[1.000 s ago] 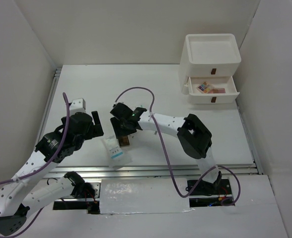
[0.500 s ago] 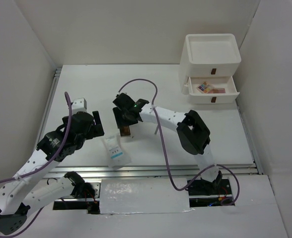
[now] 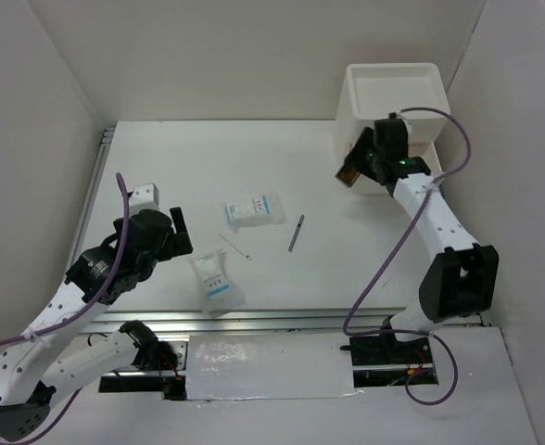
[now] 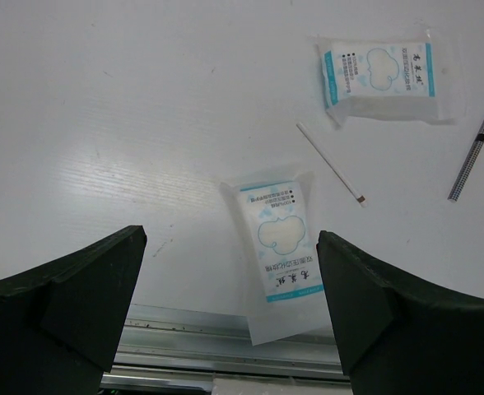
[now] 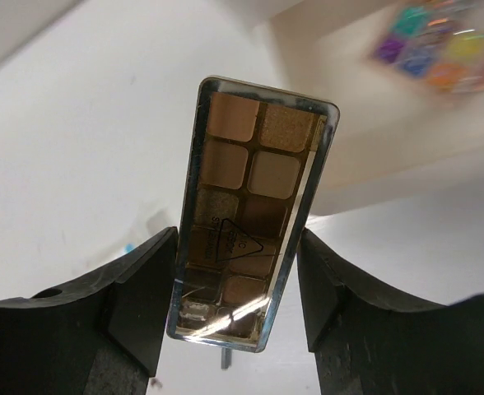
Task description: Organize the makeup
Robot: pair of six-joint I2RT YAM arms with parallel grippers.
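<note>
Robot lab enclosure, plain white walls [image 3: 235,56], aluminium-railed table [image 3: 180,167]

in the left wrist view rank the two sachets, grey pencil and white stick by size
1. near sachet and far sachet: near one looks bigger, but it's closer, so unsure.
2. white stick and grey pencil: similar length, pencil thicker.

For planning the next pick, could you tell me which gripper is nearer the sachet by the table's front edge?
Left. The left gripper hovers open beside the sachet; the right gripper, holding a brown palette, is far off at the drawers.
</note>
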